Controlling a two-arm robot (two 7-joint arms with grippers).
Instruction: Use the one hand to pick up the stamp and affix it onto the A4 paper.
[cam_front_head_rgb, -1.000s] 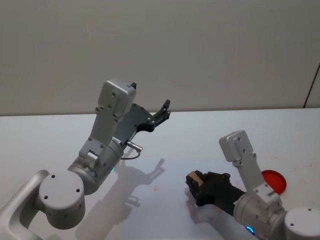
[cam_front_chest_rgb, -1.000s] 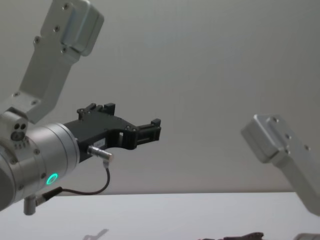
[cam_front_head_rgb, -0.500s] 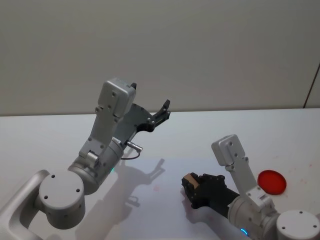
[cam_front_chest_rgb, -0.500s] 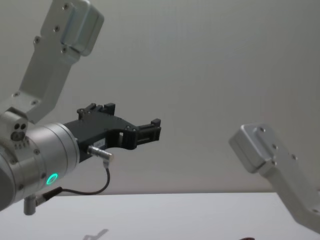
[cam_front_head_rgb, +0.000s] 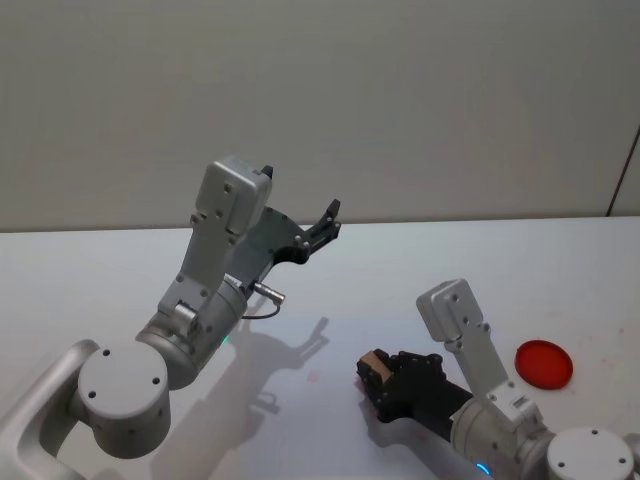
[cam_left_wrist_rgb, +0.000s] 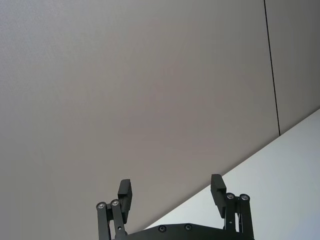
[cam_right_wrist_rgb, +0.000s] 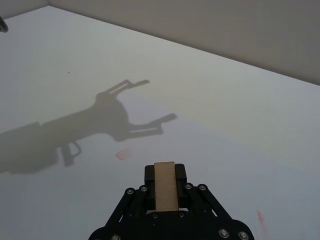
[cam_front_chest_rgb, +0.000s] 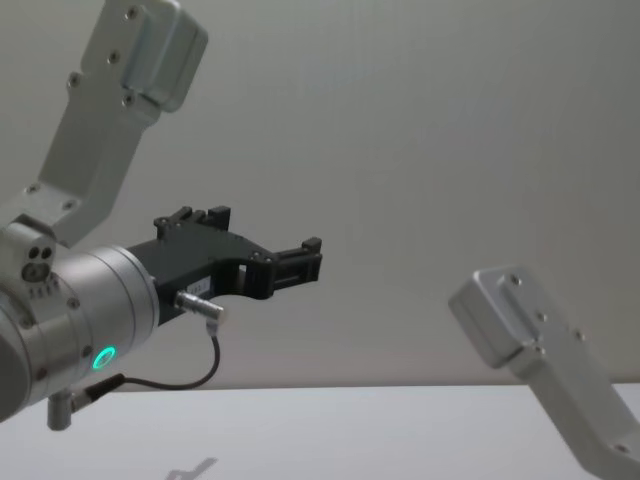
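1 gripper working: right gripper (cam_front_head_rgb: 375, 372) pinching wooden stamp (cam_right_wrist_rgb: 164, 185) low over counter (cam_front_head_rgb: 400, 270) near front edge, likely lining up for stamping; left gripper (cam_left_wrist_rgb: 170, 184) spread, raised clear, idle.

Pale wooden stamp (cam_right_wrist_rgb: 165, 187), matt black plastic right gripper (cam_right_wrist_rgb: 165, 171), smooth table (cam_right_wrist_rgb: 240, 100)

A tan wooden block stamp (cam_right_wrist_rgb: 164, 185) sits in the black plastic two-fingered right gripper (cam_front_head_rgb: 368, 371), a flat red round disc (cam_front_head_rgb: 543, 362) and a faint pink smudge (cam_right_wrist_rgb: 123, 154) colour the plain white table (cam_front_head_rgb: 100, 290), and a green light ring (cam_front_chest_rgb: 103, 357) glows on the left arm's silver wrist (cam_front_chest_rgb: 95, 300).
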